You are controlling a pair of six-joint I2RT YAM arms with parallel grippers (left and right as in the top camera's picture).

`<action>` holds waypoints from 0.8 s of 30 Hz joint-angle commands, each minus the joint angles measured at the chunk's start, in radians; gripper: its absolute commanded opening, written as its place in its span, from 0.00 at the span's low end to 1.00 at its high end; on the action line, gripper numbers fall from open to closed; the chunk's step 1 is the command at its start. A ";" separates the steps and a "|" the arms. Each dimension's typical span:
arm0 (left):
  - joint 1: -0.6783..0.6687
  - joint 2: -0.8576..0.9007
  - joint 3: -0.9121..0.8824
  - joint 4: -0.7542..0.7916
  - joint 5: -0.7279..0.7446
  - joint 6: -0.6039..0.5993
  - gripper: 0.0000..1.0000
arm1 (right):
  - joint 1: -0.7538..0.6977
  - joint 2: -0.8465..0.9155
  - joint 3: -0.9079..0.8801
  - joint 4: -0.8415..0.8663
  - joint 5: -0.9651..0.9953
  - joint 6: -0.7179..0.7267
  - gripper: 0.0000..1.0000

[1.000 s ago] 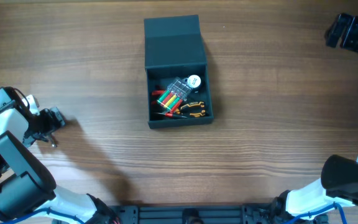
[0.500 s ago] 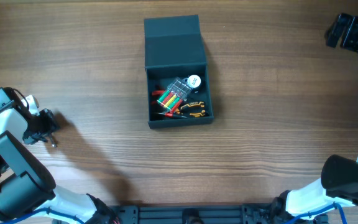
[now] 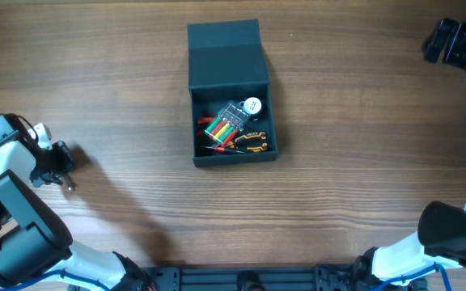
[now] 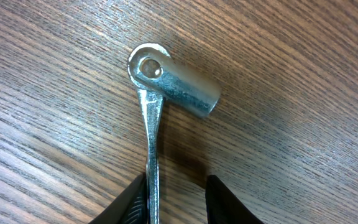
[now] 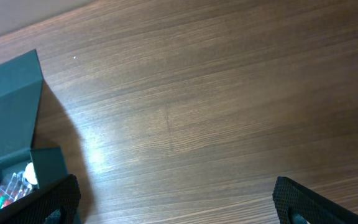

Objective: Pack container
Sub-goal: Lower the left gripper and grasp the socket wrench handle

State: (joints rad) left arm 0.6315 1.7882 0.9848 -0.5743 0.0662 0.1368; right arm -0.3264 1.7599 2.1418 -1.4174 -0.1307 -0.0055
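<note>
The container is a dark teal box at the table's centre, its flap lid folded back; its lid also shows in the right wrist view. Inside lie a clear case of coloured bits, a white round piece and yellow-black pliers. At the far left, my left gripper straddles the handle of a silver socket wrench lying flat on the wood. Its left finger touches the handle; the other finger stands apart. My right gripper hangs wide open at the far right, empty.
The wrench's cylindrical socket points away to the right of its head. Bare wood lies beneath the right gripper. Both arm bases sit along the front edge of the table.
The left jaws have narrowed around the wrench handle, and the left gripper has stayed in place. The right arm and the container have not moved.
</note>
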 commanded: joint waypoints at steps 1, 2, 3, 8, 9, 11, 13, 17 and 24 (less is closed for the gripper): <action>0.001 0.041 -0.014 -0.005 0.049 -0.014 0.30 | 0.002 -0.036 -0.008 -0.002 -0.005 -0.018 1.00; 0.001 0.041 -0.014 -0.005 0.049 -0.014 0.29 | 0.002 -0.036 -0.008 -0.002 -0.005 -0.018 1.00; 0.001 0.041 -0.014 -0.005 0.049 -0.014 0.29 | 0.002 -0.036 -0.008 -0.002 -0.005 -0.018 1.00; 0.001 0.041 -0.014 -0.004 0.048 -0.038 0.26 | 0.002 -0.036 -0.008 -0.002 -0.005 -0.020 1.00; 0.001 0.041 -0.014 -0.003 0.049 -0.040 0.25 | 0.002 -0.036 -0.008 -0.003 -0.005 -0.020 1.00; 0.001 0.041 -0.014 -0.004 0.049 -0.040 0.24 | 0.002 -0.036 -0.008 -0.005 -0.005 -0.021 1.00; 0.001 0.041 -0.014 -0.004 0.049 -0.040 0.21 | 0.002 -0.036 -0.008 -0.006 -0.005 -0.021 1.00; 0.001 0.041 -0.014 -0.004 0.049 -0.040 0.18 | 0.002 -0.036 -0.008 -0.006 -0.005 -0.021 1.00; 0.001 0.041 -0.014 -0.004 0.049 -0.040 0.12 | 0.002 -0.036 -0.008 -0.006 -0.005 -0.021 1.00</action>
State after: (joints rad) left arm 0.6315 1.7901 0.9848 -0.5724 0.0772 0.1066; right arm -0.3264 1.7599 2.1418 -1.4216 -0.1307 -0.0132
